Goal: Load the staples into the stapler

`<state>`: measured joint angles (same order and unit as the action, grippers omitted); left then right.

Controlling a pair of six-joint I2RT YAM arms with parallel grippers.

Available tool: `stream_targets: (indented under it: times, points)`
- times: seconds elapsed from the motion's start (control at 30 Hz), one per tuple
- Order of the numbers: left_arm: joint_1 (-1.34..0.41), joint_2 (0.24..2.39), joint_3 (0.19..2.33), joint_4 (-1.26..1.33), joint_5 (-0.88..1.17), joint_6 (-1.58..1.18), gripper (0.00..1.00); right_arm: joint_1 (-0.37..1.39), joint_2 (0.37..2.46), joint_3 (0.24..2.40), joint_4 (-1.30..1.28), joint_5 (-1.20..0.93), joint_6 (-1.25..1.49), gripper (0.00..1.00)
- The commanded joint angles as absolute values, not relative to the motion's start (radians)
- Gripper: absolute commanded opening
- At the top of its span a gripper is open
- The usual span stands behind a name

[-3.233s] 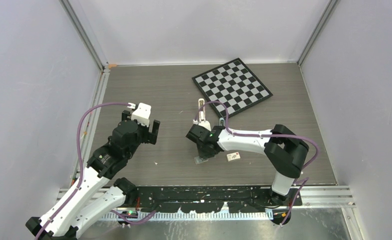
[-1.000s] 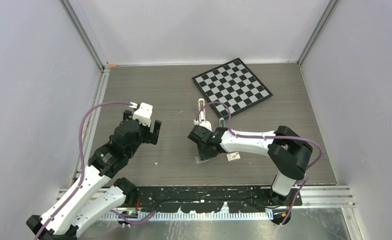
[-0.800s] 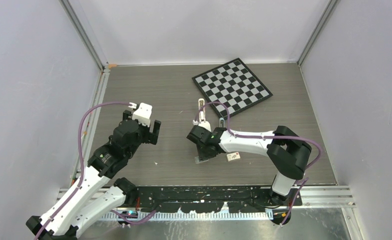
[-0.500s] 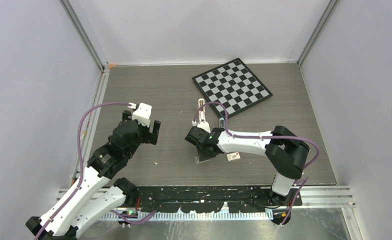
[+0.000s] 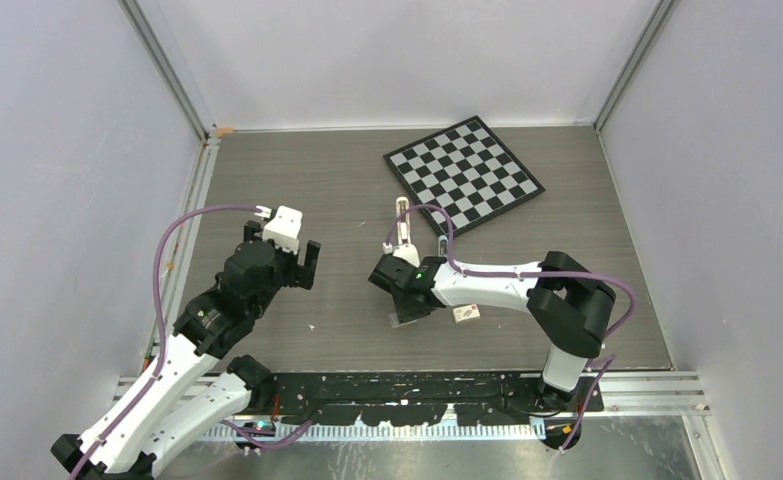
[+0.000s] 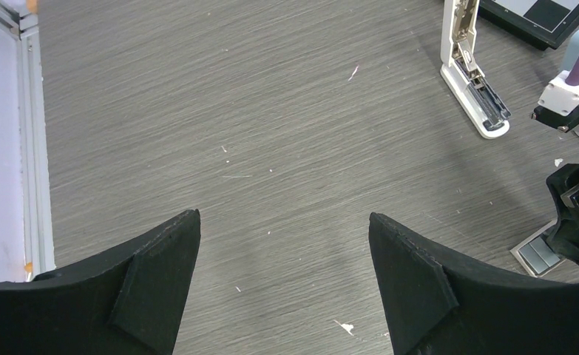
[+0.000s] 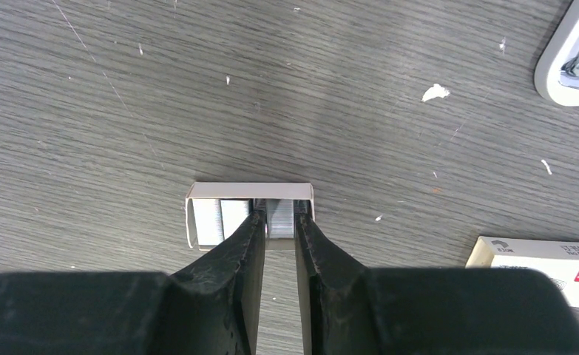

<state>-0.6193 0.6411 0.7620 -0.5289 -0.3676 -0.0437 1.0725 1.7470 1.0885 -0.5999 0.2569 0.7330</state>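
Note:
The stapler (image 5: 399,222) is white and slim and lies hinged open on the table; it also shows in the left wrist view (image 6: 467,70), and its tip shows at the corner of the right wrist view (image 7: 574,66). The staples (image 7: 280,219) are silvery strips in a small open tray (image 7: 249,190), which also shows in the top view (image 5: 403,320). My right gripper (image 7: 279,218) points down into the tray, its fingers shut on one strip; more strips (image 7: 218,220) lie to the left. My left gripper (image 6: 282,222) is open and empty, left of the stapler (image 5: 303,267).
A white staple-box lid with a red label (image 5: 466,313) lies right of the tray, also in the right wrist view (image 7: 537,262). A black-and-white chessboard (image 5: 464,172) lies at the back right. Metal rails run along the left and near edges.
My right wrist has edged slightly left over the tray. The left arm, stapler and box lid have not moved.

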Motion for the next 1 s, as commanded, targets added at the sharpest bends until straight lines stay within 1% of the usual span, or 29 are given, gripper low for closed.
stream_targets:
  times: [0.0, 0.07, 0.17, 0.23, 0.37, 0.53, 0.67, 0.77, 0.9, 0.97]
  points:
    - [-0.615, 0.629, 0.762, -0.504, -0.379, -0.041, 0.85, 1.079, 1.766, 1.104, -0.59, 0.278, 0.75, 0.27]
    - [-0.617, 0.629, 0.762, -0.503, -0.378, -0.041, 0.85, 1.079, 1.763, 1.099, -0.584, 0.277, 0.752, 0.26]
    - [-0.615, 0.63, 0.762, -0.506, -0.377, -0.043, 0.85, 1.08, 1.75, 1.094, -0.58, 0.285, 0.756, 0.21]
    - [-0.616, 0.63, 0.762, -0.505, -0.378, -0.048, 0.85, 1.08, 1.74, 1.095, -0.585, 0.295, 0.754, 0.19]
    - [-0.616, 0.66, 0.796, -0.539, -0.365, -0.108, 0.84, 1.08, 1.709, 1.097, -0.597, 0.325, 0.748, 0.19]
    - [-0.615, 0.707, 0.832, -0.556, -0.283, -0.191, 0.82, 1.079, 1.648, 1.097, -0.602, 0.354, 0.73, 0.18]
    - [-0.614, 0.716, 0.836, -0.548, -0.207, -0.266, 0.81, 1.08, 1.598, 1.093, -0.601, 0.358, 0.718, 0.18]
    - [-0.614, 0.72, 0.837, -0.543, -0.163, -0.274, 0.82, 1.078, 1.56, 1.085, -0.591, 0.354, 0.714, 0.18]
    - [-0.614, 0.674, 0.801, -0.441, -0.063, -0.239, 0.83, 1.062, 1.51, 1.069, -0.557, 0.317, 0.72, 0.17]
    - [-0.615, 0.656, 0.796, -0.424, -0.061, -0.274, 0.84, 1.05, 1.477, 1.058, -0.516, 0.279, 0.721, 0.18]
